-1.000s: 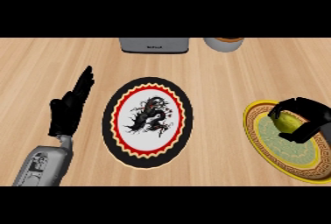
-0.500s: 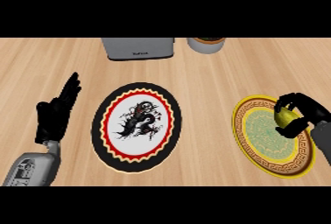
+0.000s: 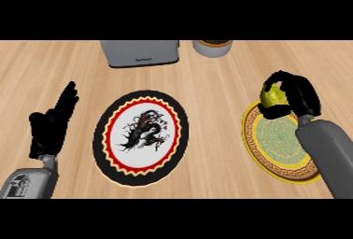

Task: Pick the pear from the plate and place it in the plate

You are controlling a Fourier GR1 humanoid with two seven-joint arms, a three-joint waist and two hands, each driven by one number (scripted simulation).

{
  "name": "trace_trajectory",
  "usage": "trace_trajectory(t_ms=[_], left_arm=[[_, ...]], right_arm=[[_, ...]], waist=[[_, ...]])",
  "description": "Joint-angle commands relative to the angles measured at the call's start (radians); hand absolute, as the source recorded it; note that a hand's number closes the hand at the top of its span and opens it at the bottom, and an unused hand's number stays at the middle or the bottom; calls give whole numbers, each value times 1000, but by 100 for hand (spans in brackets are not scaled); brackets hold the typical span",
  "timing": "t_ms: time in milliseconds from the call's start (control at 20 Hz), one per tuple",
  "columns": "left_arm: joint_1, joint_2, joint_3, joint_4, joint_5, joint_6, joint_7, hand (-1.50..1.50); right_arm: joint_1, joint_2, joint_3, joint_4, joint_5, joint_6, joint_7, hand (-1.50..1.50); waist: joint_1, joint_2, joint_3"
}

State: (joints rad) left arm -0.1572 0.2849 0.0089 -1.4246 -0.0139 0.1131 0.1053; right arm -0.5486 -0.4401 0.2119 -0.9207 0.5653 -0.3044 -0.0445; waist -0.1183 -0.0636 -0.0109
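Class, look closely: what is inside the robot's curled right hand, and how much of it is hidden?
The right hand curls round a yellow pear, above the far rim of the yellow plate. Only the pear's left side shows; the fingers cover the rest.

Two grey forearms enter from the lower edge of the head view, each ending in a black hand with fingers and a thumb. The left forearm (image 3: pixel 27 183) is a light, slightly glossy grey casing with rounded edges, marked by a darker recessed panel or slot on its upper face; a narrower grey wrist section joins it to the matte black left hand (image 3: pixel 50 128). The right forearm (image 3: pixel 327 156) is a smooth, plain mid-grey cylinder with no visible markings, meeting the black right hand (image 3: pixel 295 95) at a rounded cuff.
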Motion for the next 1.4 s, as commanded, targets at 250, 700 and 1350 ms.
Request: trace_trajectory(t_ms=[250, 700, 1350], left_arm=[[-5, -15, -15, -37, 4, -5, 11, 0], [-74, -47, -46, 16, -12, -41, -38, 0], [-161, -73, -52, 37, -34, -47, 10, 0]], right_arm=[[47, 227, 209, -446, 152, -38, 363, 150], [-14, 435, 387, -624, 383, 92, 832, 150], [-234, 440, 603, -98, 140, -156, 995, 150]], waist=[[47, 25, 5], [117, 62, 10], [159, 73, 11]])
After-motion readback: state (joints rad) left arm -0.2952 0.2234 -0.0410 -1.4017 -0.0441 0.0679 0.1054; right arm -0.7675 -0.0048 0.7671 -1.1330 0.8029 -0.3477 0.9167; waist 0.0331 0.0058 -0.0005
